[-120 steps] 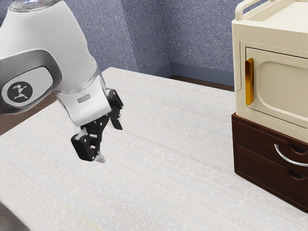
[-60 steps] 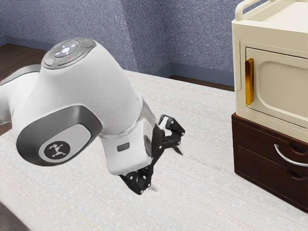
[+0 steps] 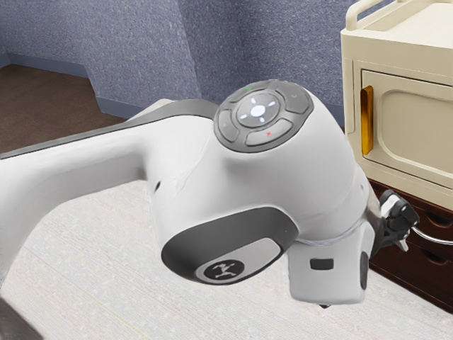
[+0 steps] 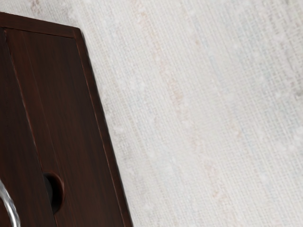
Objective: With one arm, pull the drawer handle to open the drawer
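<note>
While the arm [image 3: 248,177] bears a round logo [image 3: 224,270], the tool [image 3: 396,221] stands spread near the handle [image 3: 432,239].

Inspection note: passage is running over the white tabletop [image 4: 203,118] alongside the brown drawer unit [image 4: 78,104].
The drawer unit is walling off one side, its curved metal handle [image 3: 433,239] jutting outward; the cream cabinet [image 3: 417,127] is blocking passage directly above.

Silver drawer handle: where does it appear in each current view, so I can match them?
Exterior view: silver handle, cut off at the exterior view's right edge.
Wrist view: silver handle, cut off by the picture's border.
Shared landmark: the lower rounded cutout, close to the handle.
</note>
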Robot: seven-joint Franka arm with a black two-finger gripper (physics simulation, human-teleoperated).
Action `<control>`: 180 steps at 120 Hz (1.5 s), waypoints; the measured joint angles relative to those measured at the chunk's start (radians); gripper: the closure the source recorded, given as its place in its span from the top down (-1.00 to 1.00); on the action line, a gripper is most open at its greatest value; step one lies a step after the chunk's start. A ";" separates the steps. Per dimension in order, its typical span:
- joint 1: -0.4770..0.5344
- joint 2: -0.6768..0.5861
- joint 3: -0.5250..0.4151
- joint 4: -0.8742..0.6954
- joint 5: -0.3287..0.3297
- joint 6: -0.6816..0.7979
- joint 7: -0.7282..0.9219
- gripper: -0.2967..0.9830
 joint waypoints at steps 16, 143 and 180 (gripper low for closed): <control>-0.029 0.090 0.000 0.116 0.000 0.008 0.010 0.54; 0.032 0.351 0.020 0.325 0.005 0.016 0.044 0.54; 0.053 0.368 0.034 0.310 0.005 0.016 0.047 0.55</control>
